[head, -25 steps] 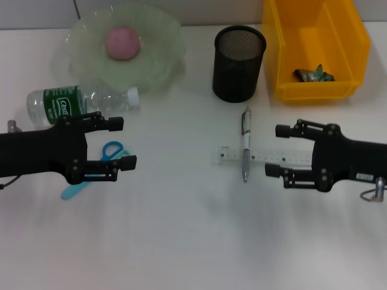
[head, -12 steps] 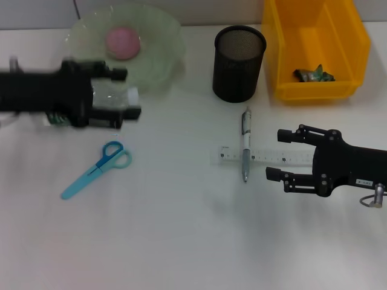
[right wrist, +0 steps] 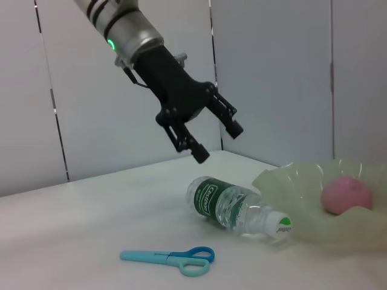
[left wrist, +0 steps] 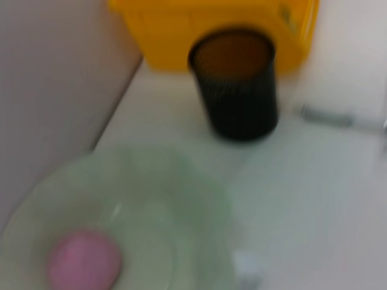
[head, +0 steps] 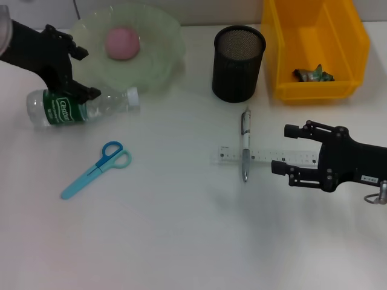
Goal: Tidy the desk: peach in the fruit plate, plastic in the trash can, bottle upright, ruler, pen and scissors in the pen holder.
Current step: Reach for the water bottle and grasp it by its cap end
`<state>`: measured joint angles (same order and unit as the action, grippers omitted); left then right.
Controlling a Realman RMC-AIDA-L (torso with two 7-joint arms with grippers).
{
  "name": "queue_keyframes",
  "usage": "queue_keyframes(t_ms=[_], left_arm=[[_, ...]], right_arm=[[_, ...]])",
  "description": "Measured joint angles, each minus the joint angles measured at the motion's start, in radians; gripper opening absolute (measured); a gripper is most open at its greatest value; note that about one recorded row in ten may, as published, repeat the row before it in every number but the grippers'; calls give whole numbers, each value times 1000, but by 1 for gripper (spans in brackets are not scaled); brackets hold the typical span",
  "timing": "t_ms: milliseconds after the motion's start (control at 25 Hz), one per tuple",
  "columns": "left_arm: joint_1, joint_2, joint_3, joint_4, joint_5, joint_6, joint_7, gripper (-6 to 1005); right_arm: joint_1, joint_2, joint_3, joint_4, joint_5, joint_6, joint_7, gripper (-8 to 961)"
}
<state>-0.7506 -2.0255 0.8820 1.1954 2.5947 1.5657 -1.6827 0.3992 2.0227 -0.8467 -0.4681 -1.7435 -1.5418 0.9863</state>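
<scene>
Bottle lies flat beside fruit plate (green label, white cap); left tool apart above it, label part-hidden.

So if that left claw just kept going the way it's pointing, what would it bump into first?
Most likely the bottle: the open left claw hangs above it, angled downward at its labelled body. Depth is hard to judge.

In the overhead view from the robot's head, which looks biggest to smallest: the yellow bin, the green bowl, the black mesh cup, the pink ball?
1. The green bowl and the yellow bin look about alike; I won't rank them.
2. The black mesh cup.
3. The pink ball, clearly smallest.
</scene>
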Motion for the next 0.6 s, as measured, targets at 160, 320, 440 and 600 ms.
queue_keyframes(t_ms=[160, 320, 440, 600], left_arm=[[-50, -38, 4, -11, 188, -48, -11, 838], [-80, -41, 46, -72, 254, -88, -49, 838], [-92, -40, 91, -124, 283, -132, -64, 838], [-96, -40, 116, -157, 292, -164, -71, 838]], right_arm=[[-2, 1, 0, 0, 1, -2, 3, 811], [-5, 2, 5, 0, 3, -7, 4, 811], [-10, 2, 14, -4, 3, -13, 4, 811], [-12, 3, 14, -6, 4, -16, 5, 811]])
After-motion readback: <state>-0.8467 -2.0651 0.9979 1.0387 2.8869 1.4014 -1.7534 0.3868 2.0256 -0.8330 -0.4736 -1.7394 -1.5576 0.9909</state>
